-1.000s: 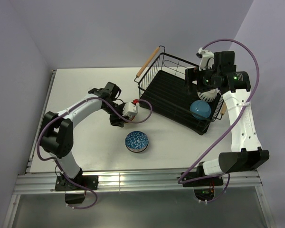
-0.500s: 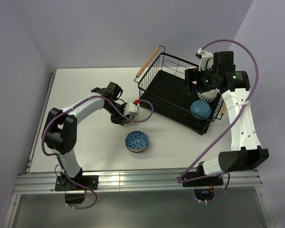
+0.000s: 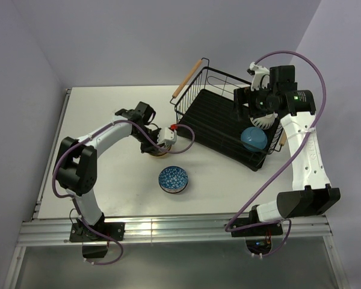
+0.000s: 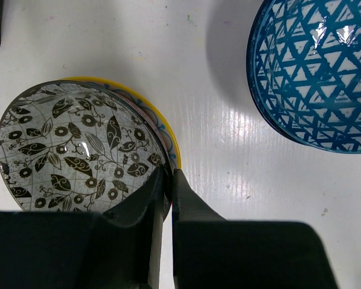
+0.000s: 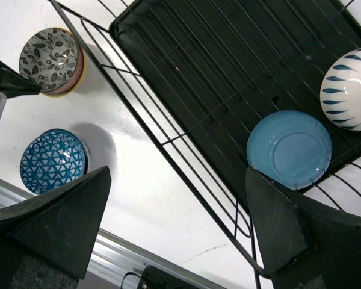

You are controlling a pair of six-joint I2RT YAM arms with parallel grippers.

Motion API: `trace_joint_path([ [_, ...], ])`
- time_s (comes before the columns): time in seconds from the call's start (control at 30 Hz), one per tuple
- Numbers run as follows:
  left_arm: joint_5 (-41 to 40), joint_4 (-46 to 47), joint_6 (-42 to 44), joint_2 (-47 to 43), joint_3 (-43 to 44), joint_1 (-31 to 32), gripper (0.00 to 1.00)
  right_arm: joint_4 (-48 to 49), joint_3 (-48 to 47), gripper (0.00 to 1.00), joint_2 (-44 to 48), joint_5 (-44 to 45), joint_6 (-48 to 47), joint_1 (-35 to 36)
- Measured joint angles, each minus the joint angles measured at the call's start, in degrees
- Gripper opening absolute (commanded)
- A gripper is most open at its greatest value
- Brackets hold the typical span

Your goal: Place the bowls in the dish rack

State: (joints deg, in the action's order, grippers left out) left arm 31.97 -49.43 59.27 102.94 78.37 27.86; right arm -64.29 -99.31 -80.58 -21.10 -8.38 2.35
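A floral bowl [image 4: 78, 150] with a black-and-white leaf inside and a pink outside sits in a yellow-rimmed bowl on the table; it also shows in the top view [image 3: 156, 152] and the right wrist view [image 5: 51, 53]. My left gripper [image 4: 167, 176] is shut on its right rim, one finger inside and one outside; the gripper also shows in the top view [image 3: 159, 144]. A blue triangle-patterned bowl [image 3: 173, 179] lies on the table nearby. The dish rack [image 3: 219, 117] holds a plain blue bowl [image 3: 253, 138] and a white bowl with blue stripes [image 3: 265, 118]. My right gripper [image 3: 243, 102] hovers open and empty over the rack's right end.
The rack's wooden handle [image 3: 186, 78] sticks out at its far left. The rack's wire wall [image 5: 168, 144] stands between the table bowls and the rack floor. The table's front edge with a metal rail [image 3: 168, 229] is near the blue triangle bowl [image 4: 316, 72].
My left gripper has closed on the floral bowl's rim, and the lower bowl's yellow edge now shows beneath it. The right arm has not moved.
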Motion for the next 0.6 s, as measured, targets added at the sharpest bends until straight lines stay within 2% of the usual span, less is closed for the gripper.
trace_joint_path([
  [0.27,-0.59,-0.55,-0.48,-0.94,0.50,0.00,0.00,0.37,0.31,1.00,-0.09,-1.29,0.15,0.00],
  [0.6,-2.10,-1.27,-3.02,-7.04,0.52,0.00,0.00,3.15,0.92,1.00,-0.09,-4.92,1.57,0.00],
])
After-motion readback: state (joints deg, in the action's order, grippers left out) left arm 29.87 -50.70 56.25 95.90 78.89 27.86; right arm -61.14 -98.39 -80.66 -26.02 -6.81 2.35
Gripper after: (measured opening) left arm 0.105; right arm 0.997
